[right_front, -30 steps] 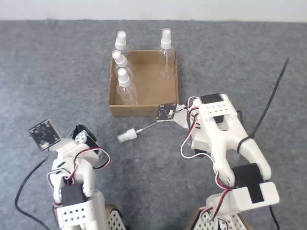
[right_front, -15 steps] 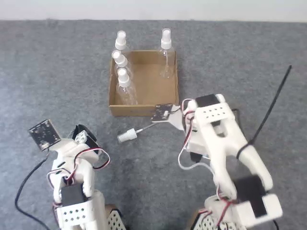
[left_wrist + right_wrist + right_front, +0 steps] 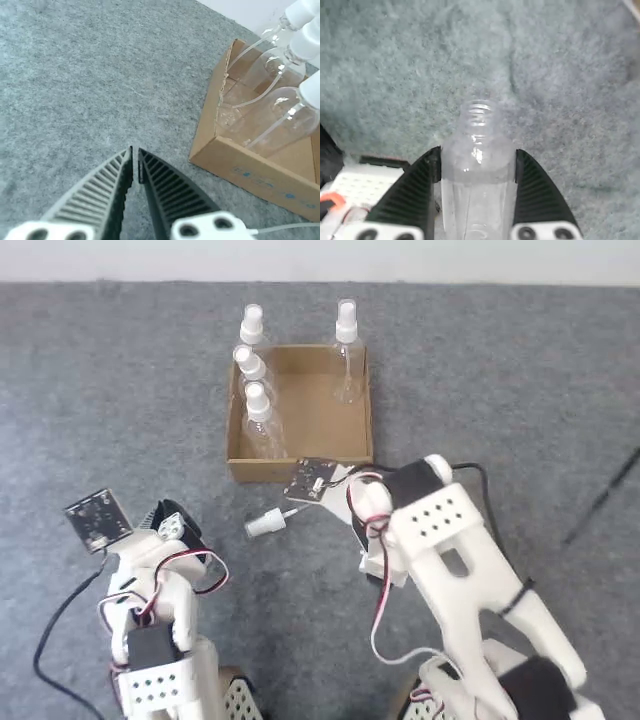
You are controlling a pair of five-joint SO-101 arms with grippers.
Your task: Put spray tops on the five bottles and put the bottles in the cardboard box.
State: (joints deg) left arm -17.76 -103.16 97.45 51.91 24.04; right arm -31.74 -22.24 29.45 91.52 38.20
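Note:
A clear bottle [image 3: 477, 150] with a bare threaded neck sits between the fingers of my right gripper [image 3: 477, 156], which is shut on it above the grey carpet. In the high view the right arm [image 3: 440, 530] covers that gripper and bottle. A loose white spray top [image 3: 266, 524] with its thin tube lies on the carpet, just in front of the cardboard box [image 3: 368, 410]. Several capped bottles [image 3: 262, 420] stand inside the box. My left gripper [image 3: 134, 151] is shut and empty, low over the carpet and left of the box [image 3: 210, 140].
Grey carpet covers the table. A black cable [image 3: 600, 505] runs along the right side. The right arm's small camera board [image 3: 310, 480] hangs by the box's front wall. A white perforated plate [image 3: 350, 185] lies to the left of the held bottle.
The right arm has swung left, and its camera board now sits closer to the loose spray top. The left arm, the box and the spray top have stayed put.

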